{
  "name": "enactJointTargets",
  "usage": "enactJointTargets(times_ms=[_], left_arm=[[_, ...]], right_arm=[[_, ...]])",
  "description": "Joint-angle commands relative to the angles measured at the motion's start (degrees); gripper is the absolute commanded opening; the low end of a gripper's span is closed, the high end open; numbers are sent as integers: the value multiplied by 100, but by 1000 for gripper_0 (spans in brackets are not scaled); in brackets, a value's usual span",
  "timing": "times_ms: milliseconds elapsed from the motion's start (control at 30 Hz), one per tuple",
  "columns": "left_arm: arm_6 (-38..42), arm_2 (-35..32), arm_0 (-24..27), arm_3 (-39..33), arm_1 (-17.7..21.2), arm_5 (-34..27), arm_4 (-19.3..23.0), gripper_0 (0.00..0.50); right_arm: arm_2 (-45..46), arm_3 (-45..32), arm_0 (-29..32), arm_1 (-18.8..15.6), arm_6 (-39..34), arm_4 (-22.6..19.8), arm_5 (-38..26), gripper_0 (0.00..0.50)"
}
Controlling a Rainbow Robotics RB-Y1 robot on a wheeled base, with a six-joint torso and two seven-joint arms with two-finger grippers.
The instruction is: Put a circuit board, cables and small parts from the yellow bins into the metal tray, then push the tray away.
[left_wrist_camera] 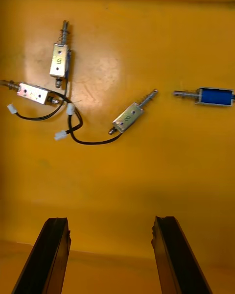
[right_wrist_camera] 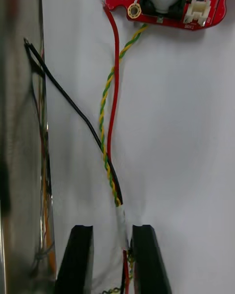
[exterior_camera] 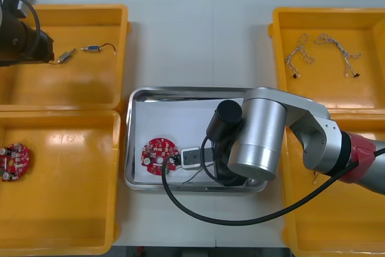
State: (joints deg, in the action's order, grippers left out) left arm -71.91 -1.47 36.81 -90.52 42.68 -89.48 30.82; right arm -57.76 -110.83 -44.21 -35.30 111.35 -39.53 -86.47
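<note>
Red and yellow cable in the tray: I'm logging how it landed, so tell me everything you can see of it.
The red and yellow cable is a red wire beside a twisted yellow-green pair, with a white sleeve partway along. It lies wavy on the white floor of the metal tray, its far end at the red circuit board. A black cable meets it near the sleeve, which sits between the fingers of the open right pincer.

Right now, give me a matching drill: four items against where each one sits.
1 left gripper
2 right gripper
3 white cables
4 spare circuit board

a far right yellow bin
b near left yellow bin
c inside the metal tray, straddling the red and yellow cable
d over small metal parts, far left yellow bin

Pairs: 1-d, 2-c, 3-a, 4-b
</note>
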Motion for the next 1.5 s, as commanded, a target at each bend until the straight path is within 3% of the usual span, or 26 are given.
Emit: enactJointTargets(times_ms=[33,67,433,767,967,1233,1500], left_arm=[[-394,-573,-42,184,83,-123,-480,500],[-385,-661,-42,254,83,-149,-516,498],[-218,-1593,-42,553,57,-413,-516,499],[775,-1584,19,553,30,-474,-533,500],[1698,-1347,81,553,-5,-334,-498,498],[2981,-881,142,553,-119,299,-401,500],[3966,-556,169,597,-137,835,-225,500]], right_arm=[[-77,-61,-202,111,168,78,51,484],[-60,-61,-211,102,150,60,42,500],[362,-378,-202,-38,98,-151,-265,500],[1426,-668,-193,-56,-113,-793,-1109,500],[1909,-1046,-185,-188,-1036,-960,-1548,500],[2858,-1547,176,-319,-2275,-1074,-2199,500],[3684,-2171,703,-592,-3409,-1206,-2353,500]])
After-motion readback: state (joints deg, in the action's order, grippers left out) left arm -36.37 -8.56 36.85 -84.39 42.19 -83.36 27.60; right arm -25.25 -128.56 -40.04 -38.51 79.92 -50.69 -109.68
